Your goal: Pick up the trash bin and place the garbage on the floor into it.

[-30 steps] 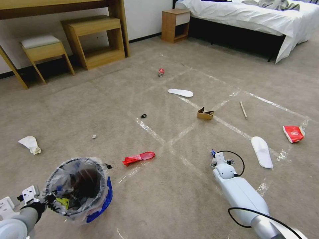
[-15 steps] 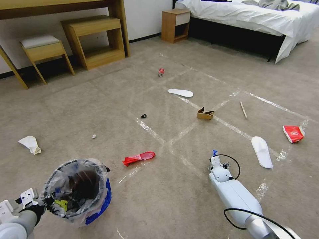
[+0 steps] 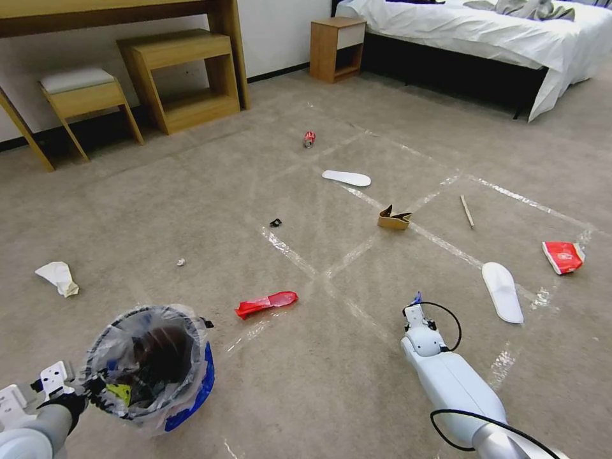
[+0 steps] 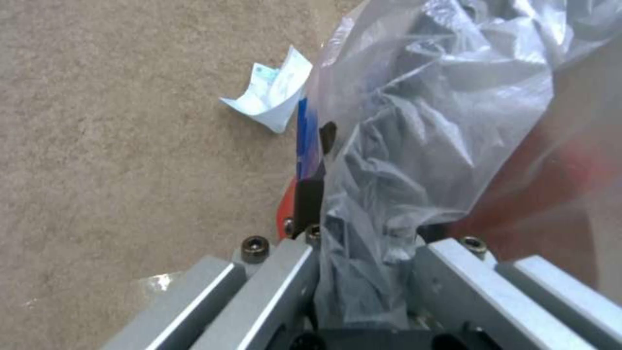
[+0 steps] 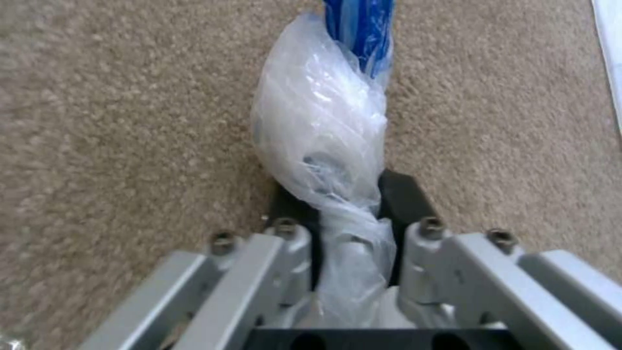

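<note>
The trash bin (image 3: 152,363), dark and lined with a crinkly clear bag, hangs at the lower left with my left gripper (image 3: 89,387) shut on its rim; the left wrist view shows the bag (image 4: 415,121) pinched between the jaws. My right gripper (image 3: 417,303) hovers low over the floor (image 3: 319,382), shut on a clear plastic wrapper (image 5: 324,126) with a blue end. Garbage lies scattered: a red wrapper (image 3: 266,303), crumpled white paper (image 3: 58,278), a red can (image 3: 309,138), two white insoles (image 3: 346,178) (image 3: 502,291), a cardboard piece (image 3: 394,218), a wooden stick (image 3: 467,211) and another red wrapper (image 3: 563,256).
A wooden desk with a stool (image 3: 83,95) and a low shelf (image 3: 185,76) stands at the back left. A nightstand (image 3: 336,48) and a bed (image 3: 484,38) are at the back right. A small black scrap (image 3: 275,222) and a paper scrap (image 4: 272,95) lie on the carpet.
The right arm has come down a little and its gripper has closed on the clear wrapper. The bin has stayed at the same height in the left gripper.
</note>
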Motion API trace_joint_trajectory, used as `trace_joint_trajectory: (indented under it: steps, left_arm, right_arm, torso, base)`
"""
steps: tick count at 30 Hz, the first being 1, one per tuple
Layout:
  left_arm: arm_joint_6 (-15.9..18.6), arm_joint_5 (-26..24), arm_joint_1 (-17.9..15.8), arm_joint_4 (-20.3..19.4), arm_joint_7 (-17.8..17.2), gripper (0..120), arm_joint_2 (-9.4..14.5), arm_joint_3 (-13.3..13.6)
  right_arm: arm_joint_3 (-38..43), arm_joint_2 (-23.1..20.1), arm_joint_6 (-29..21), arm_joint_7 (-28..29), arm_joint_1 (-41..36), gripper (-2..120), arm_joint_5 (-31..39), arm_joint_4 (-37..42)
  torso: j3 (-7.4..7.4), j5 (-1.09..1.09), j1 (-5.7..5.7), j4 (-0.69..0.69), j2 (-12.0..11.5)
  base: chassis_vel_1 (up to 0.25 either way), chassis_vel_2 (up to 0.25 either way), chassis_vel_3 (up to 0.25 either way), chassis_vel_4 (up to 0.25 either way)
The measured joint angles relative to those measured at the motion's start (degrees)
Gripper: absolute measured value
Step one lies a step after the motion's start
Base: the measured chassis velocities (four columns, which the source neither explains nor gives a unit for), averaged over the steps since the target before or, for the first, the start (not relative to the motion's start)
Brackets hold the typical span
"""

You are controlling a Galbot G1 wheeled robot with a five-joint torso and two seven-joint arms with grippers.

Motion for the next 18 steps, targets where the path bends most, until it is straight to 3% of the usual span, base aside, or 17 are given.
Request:
trace_joint_trajectory:
  steps: [2, 4, 5, 7, 9, 12, 13, 15, 16, 18]
  left_arm:
    - [0.0, 0.1, 0.0, -0.2, 0.0, 1, -0.1, 0.0]
    - [0.0, 0.4, 0.0, -0.5, -0.1, 1, -0.1, 0.0]
    - [0.0, 0.4, 0.0, -0.5, -0.1, 1, -0.1, 0.0]
    - [0.1, 0.4, 0.0, -0.9, -0.1, 1, -0.1, 0.0]
    - [0.2, 0.4, 0.0, -1.0, -0.1, 1, -0.2, -0.1]
    - [0.2, 0.3, -0.2, -1.6, -0.1, 1, -0.4, 0.0]
    - [0.2, 0.3, -0.2, -1.6, -0.1, 1, -0.4, 0.0]
    - [0.3, 0.3, -0.3, -1.9, -0.2, 1, -0.5, 0.2]
    - [0.3, 0.3, -0.3, -2.1, -0.1, 1, -0.5, 0.2]
    - [0.3, 0.3, -0.3, -2.2, -0.2, 1, -0.5, 0.3]
  right_arm:
    - [0.0, -0.9, 0.0, 0.0, -1.2, 9, 2.3, 2.4]
    - [0.3, -3.7, 0.2, 0.0, -4.1, 1, 9.3, 9.0]
    - [0.3, -3.7, 0.2, 0.0, -4.1, 1, 9.3, 9.0]
    - [1.5, -7.8, 0.4, -0.1, -8.1, 0, 14.8, 18.6]
    - [1.8, -8.8, 0.7, -0.2, -9.0, 0, 15.7, 20.7]
    - [4.5, -13.7, 8.0, -2.9, -14.2, 0, 19.2, 32.8]
    - [4.5, -13.7, 8.0, -2.9, -14.2, 0, 19.2, 32.8]
    - [5.5, -15.3, 13.3, -5.6, -16.1, 0, 19.6, 37.0]
    - [6.3, -16.5, 18.9, -8.6, -17.7, 0, 20.3, 40.4]
    - [6.5, -17.0, 21.3, -10.1, -18.5, 0, 20.8, 41.9]
  torso:
    - [0.0, 0.0, 0.0, 0.0, 0.0]
    - [0.0, 0.03, 0.0, 0.0, 0.0]
    - [0.0, 0.03, 0.0, 0.0, 0.0]
    - [0.0, 0.01, 0.0, -0.01, 0.0]
    - [0.0, 0.01, 0.0, -0.02, 0.0]
    - [-0.01, 0.01, 0.0, 0.0, 0.0]
    - [-0.01, 0.01, 0.0, 0.0, 0.0]
    - [-0.01, 0.0, 0.0, -0.01, 0.0]
    - [-0.01, -0.01, 0.0, -0.01, 0.0]
    - [0.0, 0.0, 0.0, -0.01, 0.0]
  base:
    - [0.0, 0.0, 0.0, 0.0]
    - [0.0, 0.0, 0.0, 0.0]
    - [0.0, 0.0, 0.0, 0.0]
    - [0.0, 0.0, 0.0, 0.0]
    - [0.0, 0.0, 0.0, 0.0]
    - [0.0, 0.0, 0.0, 0.0]
    - [0.0, 0.0, 0.0, 0.0]
    - [0.0, 0.0, 0.0, 0.0]
    - [0.0, 0.0, 0.0, 0.0]
    - [0.0, 0.0, 0.0, 0.0]
